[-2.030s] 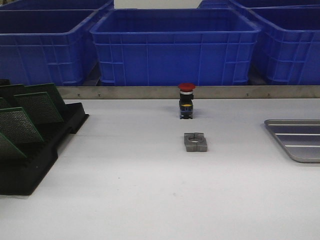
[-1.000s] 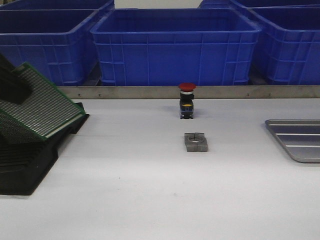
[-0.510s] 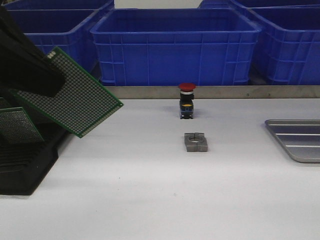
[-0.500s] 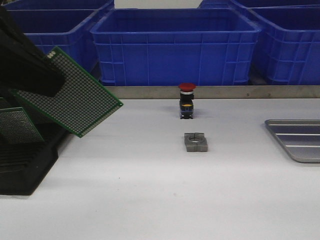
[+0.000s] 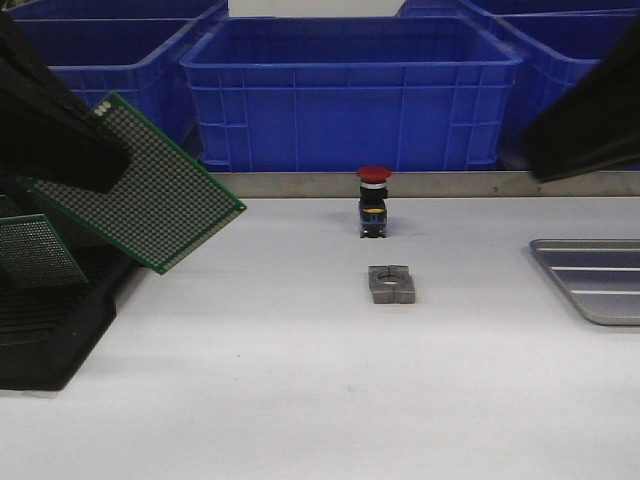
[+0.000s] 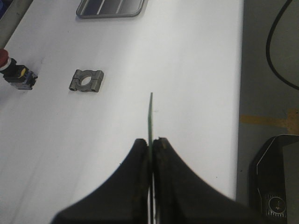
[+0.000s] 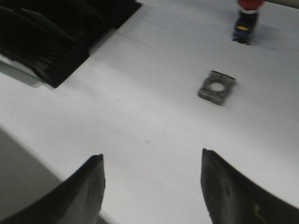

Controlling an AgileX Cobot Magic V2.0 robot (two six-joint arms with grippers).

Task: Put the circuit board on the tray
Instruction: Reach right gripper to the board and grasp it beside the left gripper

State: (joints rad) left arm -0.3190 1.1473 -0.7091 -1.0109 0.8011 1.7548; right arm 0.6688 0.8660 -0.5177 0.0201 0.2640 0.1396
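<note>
While my left gripper is clamped on the board, held tilted above the rack, my right gripper hangs with jaws apart. I should carry it level, clear of the clamp, to the tray far right.

Rack left, tray right, clamp block between.

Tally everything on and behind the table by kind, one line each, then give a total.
Green circuit boards: at least 4, one held by the left gripper, the rest in the rack
Black rack: 1
Red push button: 1
Metal clamp block: 1
Tray: 1
Blue bins: 6
Total: at least 14
</note>
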